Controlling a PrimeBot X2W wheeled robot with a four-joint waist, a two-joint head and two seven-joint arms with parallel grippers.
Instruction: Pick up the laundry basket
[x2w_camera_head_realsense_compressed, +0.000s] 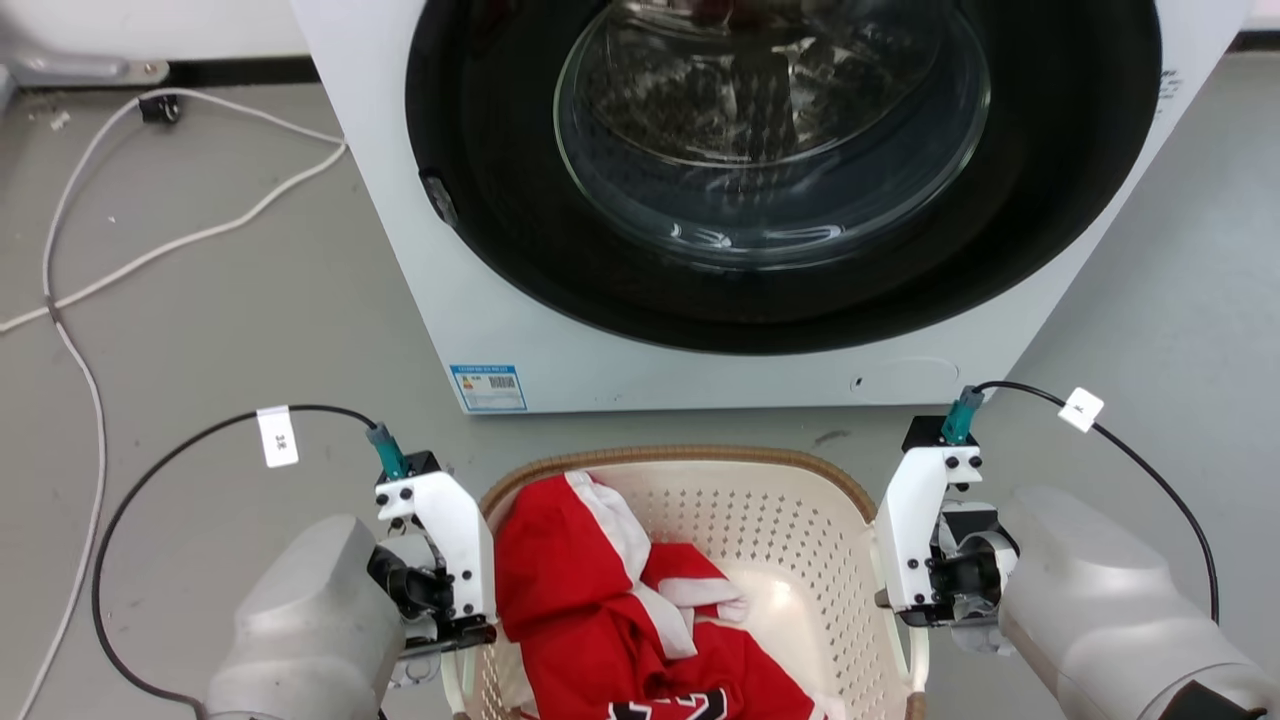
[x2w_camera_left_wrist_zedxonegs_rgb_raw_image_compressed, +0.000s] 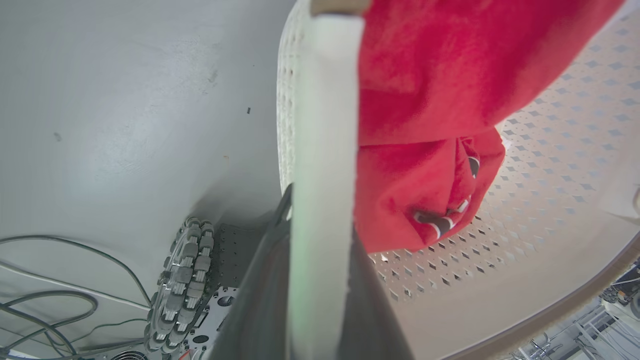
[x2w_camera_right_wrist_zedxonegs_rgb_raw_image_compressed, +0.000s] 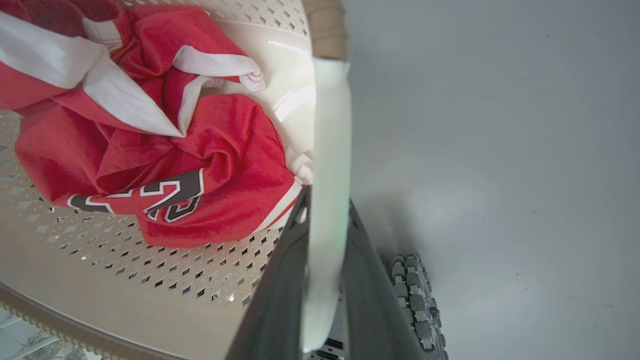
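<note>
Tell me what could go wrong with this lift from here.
1. The left gripper and right gripper each pinch only a thin white handle of the laundry basket; either could slip.
2. The red jersey is heaped toward the left, so the basket may tilt.
3. The washing machine stands close ahead; a forward swing could hit it.

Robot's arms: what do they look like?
Smooth pale grey forearms, each ending in a white bracket with black screws. A black cable with a white tag plugs into each by a teal connector. The left gripper and right gripper each have two long dark fingers.
</note>
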